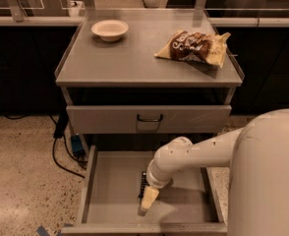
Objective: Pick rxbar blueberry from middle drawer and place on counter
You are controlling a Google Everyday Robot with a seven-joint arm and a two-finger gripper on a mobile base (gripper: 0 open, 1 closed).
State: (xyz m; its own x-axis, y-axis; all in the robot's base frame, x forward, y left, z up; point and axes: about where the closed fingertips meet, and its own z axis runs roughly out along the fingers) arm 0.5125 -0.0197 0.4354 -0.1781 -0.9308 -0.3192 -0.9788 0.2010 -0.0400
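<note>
The middle drawer (110, 191) is pulled open at the bottom of the view, a shallow grey tray with low walls. The rxbar blueberry (143, 183) lies on its floor near the middle, a dark flat bar mostly hidden behind my arm. My gripper (145, 203) hangs down inside the drawer from the white arm (193, 154), its cream fingers (148, 198) right over the near end of the bar. The grey counter (134, 58) tops the cabinet above.
A white bowl (109, 29) sits at the counter's back left. A brown-and-cream snack bag (196, 46) lies at its right. The upper drawer front with a black handle (149, 118) is closed. Cables and a blue plug (75, 144) lie on the floor to the left.
</note>
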